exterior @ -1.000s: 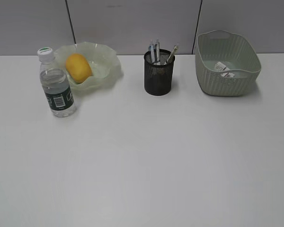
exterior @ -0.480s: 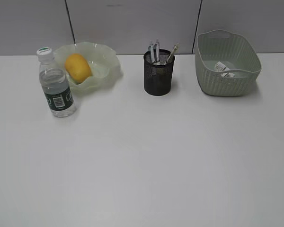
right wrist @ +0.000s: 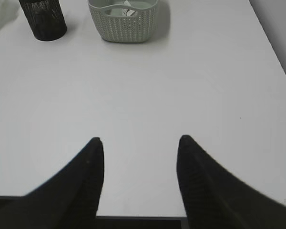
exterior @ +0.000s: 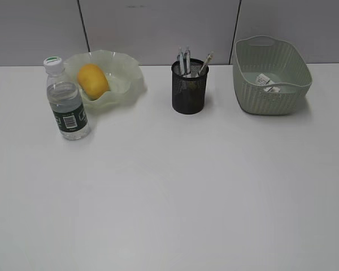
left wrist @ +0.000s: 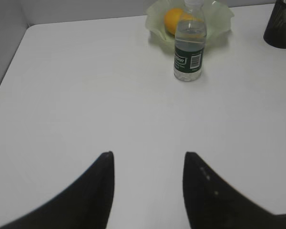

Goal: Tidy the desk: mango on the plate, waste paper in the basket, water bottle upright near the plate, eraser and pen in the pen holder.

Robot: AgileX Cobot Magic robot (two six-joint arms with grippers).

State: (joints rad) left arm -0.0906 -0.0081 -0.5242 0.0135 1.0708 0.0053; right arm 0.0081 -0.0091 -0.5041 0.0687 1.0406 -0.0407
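The mango [exterior: 94,81] lies in the wavy green plate [exterior: 127,84] at the back left; both also show in the left wrist view, the mango [left wrist: 173,19] and the plate [left wrist: 219,14]. The water bottle [exterior: 66,101] stands upright just left of the plate, and shows in the left wrist view [left wrist: 189,45]. The black mesh pen holder [exterior: 189,87] holds pens [exterior: 185,61]; the eraser is not visible. The waste paper [exterior: 266,82] lies in the green basket [exterior: 271,99]. My left gripper [left wrist: 148,155] and right gripper [right wrist: 139,139] are open, empty, high over the near desk [exterior: 175,192].
A grey panelled wall runs behind the desk. The desk's near edge shows under the right gripper [right wrist: 138,218], its left edge in the left wrist view [left wrist: 9,67], and its right edge in the right wrist view [right wrist: 274,52]. Neither arm shows in the exterior view.
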